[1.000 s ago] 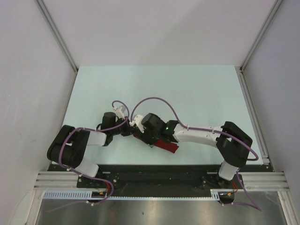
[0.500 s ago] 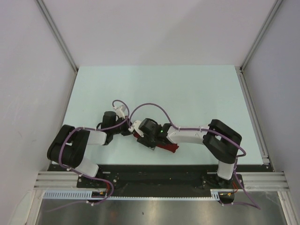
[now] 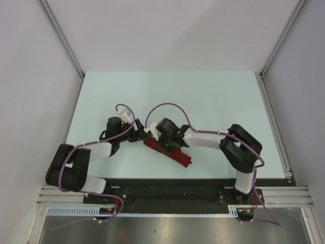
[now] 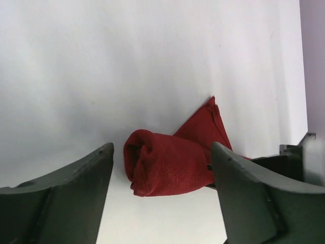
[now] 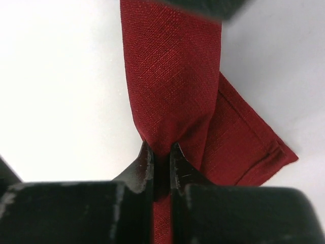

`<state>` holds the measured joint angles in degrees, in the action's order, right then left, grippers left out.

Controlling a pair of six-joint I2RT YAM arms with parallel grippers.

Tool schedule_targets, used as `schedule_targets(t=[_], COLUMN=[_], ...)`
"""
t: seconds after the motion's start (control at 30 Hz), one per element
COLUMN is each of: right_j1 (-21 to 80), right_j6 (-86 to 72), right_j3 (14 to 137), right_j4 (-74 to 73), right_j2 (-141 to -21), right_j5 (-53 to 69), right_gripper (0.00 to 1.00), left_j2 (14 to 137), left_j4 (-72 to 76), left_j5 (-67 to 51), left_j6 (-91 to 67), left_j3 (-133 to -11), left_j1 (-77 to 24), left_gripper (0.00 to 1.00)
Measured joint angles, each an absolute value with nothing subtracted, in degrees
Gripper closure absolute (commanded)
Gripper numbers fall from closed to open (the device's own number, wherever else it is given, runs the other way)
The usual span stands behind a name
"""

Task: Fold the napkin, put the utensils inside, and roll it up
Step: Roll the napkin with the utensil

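Observation:
The napkin (image 3: 176,155) is a dark red roll lying slantwise near the table's front edge. In the left wrist view its rolled end (image 4: 165,163) lies on the table between the wide-apart fingers of my left gripper (image 4: 161,150), which is open and touches nothing. In the top view that left gripper (image 3: 140,136) stands at the roll's left end. My right gripper (image 5: 161,152) is shut on a pinch of the napkin (image 5: 170,76) along the roll; from above, the right gripper (image 3: 159,143) sits over the roll's left part. A loose flat corner (image 5: 244,147) spreads to the right. The utensils are hidden.
The pale green table (image 3: 203,101) is walled by white panels at the left, back and right. A black and metal rail (image 3: 167,195) carrying the arm bases runs along the near edge. Purple cables (image 3: 167,108) arch over both wrists.
My left gripper has opened and let go of the roll's end. My right gripper has shut on the napkin. The roll now lies longer and straighter.

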<state>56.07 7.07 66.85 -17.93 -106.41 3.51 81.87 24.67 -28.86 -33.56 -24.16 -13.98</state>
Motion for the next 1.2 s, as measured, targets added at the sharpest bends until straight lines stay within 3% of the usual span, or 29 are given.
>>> schedule_targets(t=[0.33,0.6,0.77,0.8,0.87,0.9,0.97,1.0,1.13,1.2], right_j1=[46.7,41.8,40.3,40.1,39.8,39.6,39.2,39.0,38.1,38.1], right_j6=[2.0,-0.2,-0.5,-0.5,-0.6,-0.6,-0.9,-1.2,-2.2,-2.0], right_j3=[69.2,70.9,71.0,71.1,71.1,71.2,71.2,71.3,71.5,71.9], right_j4=[-19.2,-19.4,-18.8,-18.8,-18.7,-18.7,-18.8,-18.9,-20.9,-23.0], right_j2=[-109.8,-114.1,-115.5,-115.7,-116.1,-116.3,-116.5,-116.5,-115.3,-113.5], right_j5=[27.1,39.8,43.7,44.4,45.3,45.7,46.4,46.5,46.5,43.9], right_gripper=[1.0,1.0,1.0,1.0,0.99,0.91,0.74,0.61,0.43,0.4], left_j2=[73.3,79.7,84.6,85.2,86.7,87.6,89.1,89.6,90.0,90.0], left_j4=[21.3,22.5,25.6,26.5,28.2,29.1,30.9,32.0,33.0,32.9], left_j5=[-25.1,-28.6,-30.9,-31.3,-31.9,-31.9,-31.9,-32.2,-32.6,-32.8], left_j6=[-32.8,-32.4,-33.1,-33.2,-34.0,-34.3,-35.0,-35.4,-36.0,-36.0], left_j3=[-23.9,-23.3,-23.3,-23.3,-23.3,-23.3,-23.3,-23.4,-23.4,-23.5], left_j1=[-13.1,-13.1,-14.0,-14.3,-15.0,-15.4,-15.6,-15.6,-15.8,-15.9], left_gripper=[0.15,0.23,0.41,0.58,0.77,0.92,1.0,1.0,1.0,1.0])
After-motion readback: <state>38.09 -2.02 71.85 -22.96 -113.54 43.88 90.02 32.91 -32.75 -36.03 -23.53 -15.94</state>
